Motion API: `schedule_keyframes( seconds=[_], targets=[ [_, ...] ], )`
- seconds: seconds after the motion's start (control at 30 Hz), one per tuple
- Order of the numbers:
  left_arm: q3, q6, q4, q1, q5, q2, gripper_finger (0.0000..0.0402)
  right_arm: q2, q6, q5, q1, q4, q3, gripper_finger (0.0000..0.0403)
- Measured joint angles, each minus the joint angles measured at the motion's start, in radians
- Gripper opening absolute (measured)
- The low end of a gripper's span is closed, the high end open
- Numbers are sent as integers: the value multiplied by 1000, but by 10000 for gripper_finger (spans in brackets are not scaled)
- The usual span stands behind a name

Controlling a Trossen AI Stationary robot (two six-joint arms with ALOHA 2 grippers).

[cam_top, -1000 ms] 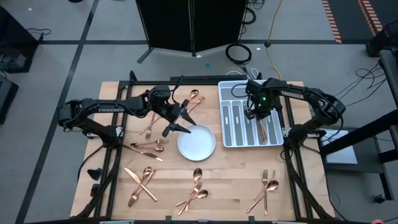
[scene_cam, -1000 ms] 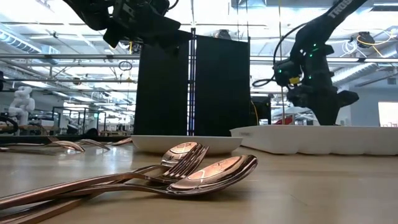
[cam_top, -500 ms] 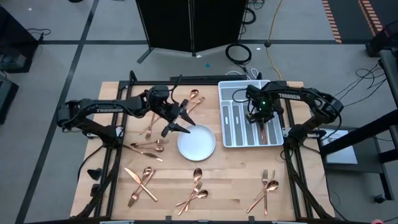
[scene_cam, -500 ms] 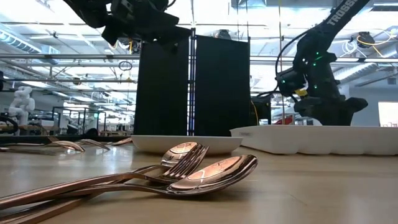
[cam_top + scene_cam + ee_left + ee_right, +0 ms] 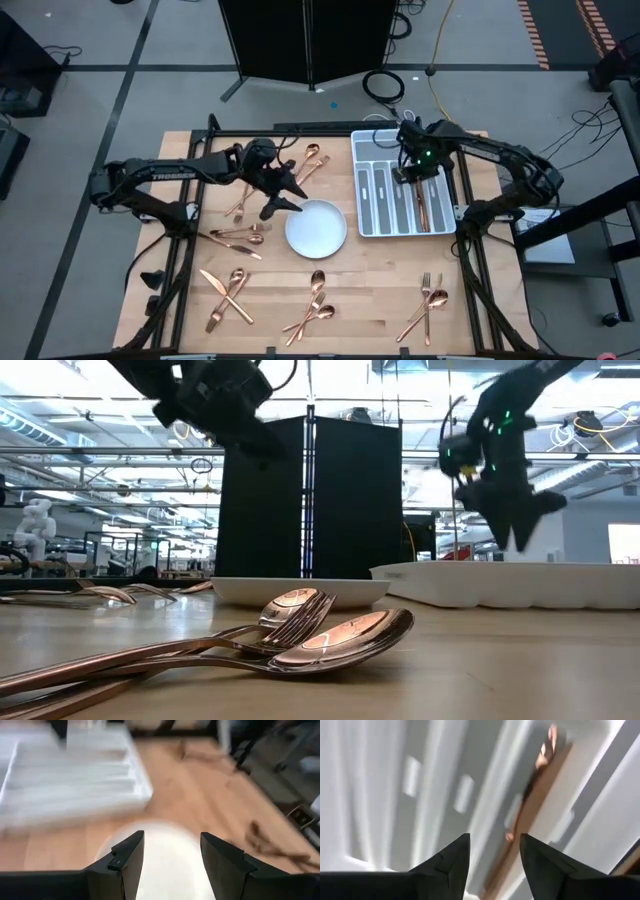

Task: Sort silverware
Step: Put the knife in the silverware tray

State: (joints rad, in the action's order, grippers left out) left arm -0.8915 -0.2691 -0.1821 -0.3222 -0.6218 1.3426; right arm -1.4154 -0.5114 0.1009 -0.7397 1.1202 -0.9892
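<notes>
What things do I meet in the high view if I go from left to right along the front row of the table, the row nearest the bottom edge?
Crossed knife and spoon → pile of two spoons and a fork → fork and spoon group.

Polished copper-toned metal, mirror-glossy: silverware [image 5: 330, 635]. Pale wood with visible grain, smooth satin finish: table [image 5: 380, 300]. White, smooth, faintly glossy: round plate [image 5: 316, 228]. White moulded plastic, matt: divided tray [image 5: 372, 190]. Dark matt plastic: gripper fingers [image 5: 127, 860].
</notes>
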Motion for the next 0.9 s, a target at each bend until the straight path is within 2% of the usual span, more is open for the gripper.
schedule_keyframes(
  seconds=[0.13,0.23,0.3,0.47,0.57,0.67,0.8,0.9],
  targets=[
    [-52,15,-202,49,214,-25,189,91,37,-7,44,-132,-40,163],
    [-78,106,-296,94,386,-34,189,157,92,-11,115,-323,-26,163],
    [-83,200,-357,113,447,-36,189,188,128,-29,176,-471,2,163],
    [-82,444,-564,135,458,-16,189,207,244,-20,323,-868,109,162],
    [-63,497,-640,146,458,0,189,186,312,-17,397,-1046,163,162],
    [-48,496,-677,163,446,20,189,158,342,-17,456,-1109,193,162],
    [-35,433,-700,225,385,44,189,121,342,-19,525,-1110,201,162],
    [-34,409,-703,275,381,66,189,85,341,-23,574,-1112,203,162]
  ],
)
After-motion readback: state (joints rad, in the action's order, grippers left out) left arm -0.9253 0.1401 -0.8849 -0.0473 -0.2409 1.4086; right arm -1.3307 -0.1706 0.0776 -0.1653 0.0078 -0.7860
